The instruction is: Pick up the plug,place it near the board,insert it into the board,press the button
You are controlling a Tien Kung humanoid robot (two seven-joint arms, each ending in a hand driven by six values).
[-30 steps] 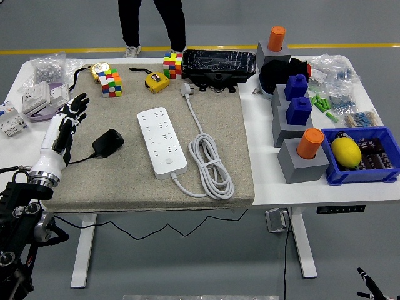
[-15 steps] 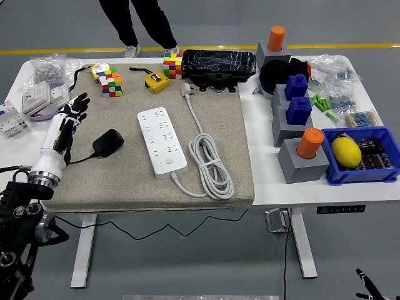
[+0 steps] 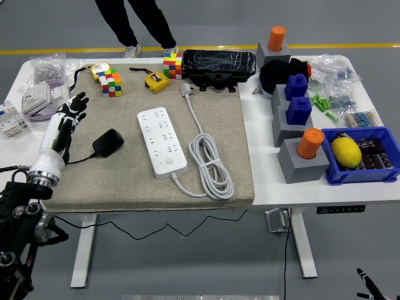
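A black plug adapter [image 3: 108, 142] lies on the beige mat [image 3: 125, 181], its thin black cable trailing left. The white power strip [image 3: 162, 142] lies to its right, its button near the front end, with a coiled white cord [image 3: 209, 164] and white plug [image 3: 185, 90] beyond. My left hand [image 3: 70, 114] hovers just left of the black plug, fingers spread, holding nothing. At the bottom right corner only the tips of my right hand [image 3: 369, 287] show, below the table.
Rubik's cubes [image 3: 110, 82] [image 3: 172, 64], a yellow tape measure [image 3: 157, 82] and a black case [image 3: 219, 66] line the back. Grey blocks with orange and blue pieces [image 3: 299, 125] and a blue bin with a lemon [image 3: 356, 154] stand right. A person's legs [image 3: 134, 22] are behind the table.
My left hand has stayed where it was. The person's legs behind the table have shifted to the left.
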